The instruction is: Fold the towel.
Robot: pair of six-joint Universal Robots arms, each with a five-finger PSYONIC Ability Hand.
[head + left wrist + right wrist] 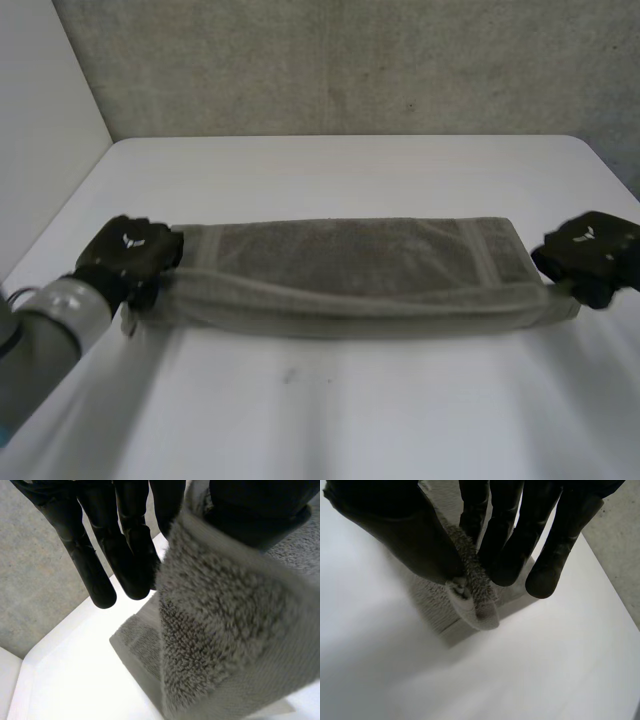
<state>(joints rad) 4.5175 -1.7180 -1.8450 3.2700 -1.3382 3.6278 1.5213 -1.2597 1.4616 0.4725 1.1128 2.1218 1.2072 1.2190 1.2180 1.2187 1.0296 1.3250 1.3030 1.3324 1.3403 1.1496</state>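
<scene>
Two pinches on towel [350, 275] ends: left robot hand [128, 250], thumb-tip cloth-covered; right robot hand [592, 250].

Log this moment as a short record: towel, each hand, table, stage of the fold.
towel: grey, being doubled lengthwise into a long strip, stretched between the two hands
left hand: at the towel's left end, pinching it between thumb and fingers
right hand: at the towel's right end, pinching a corner between thumb and fingers
table: white; the towel's far part appears to rest on it, with the near edge raised
stage: lengthwise fold still under way; towel not yet folded end to end
</scene>
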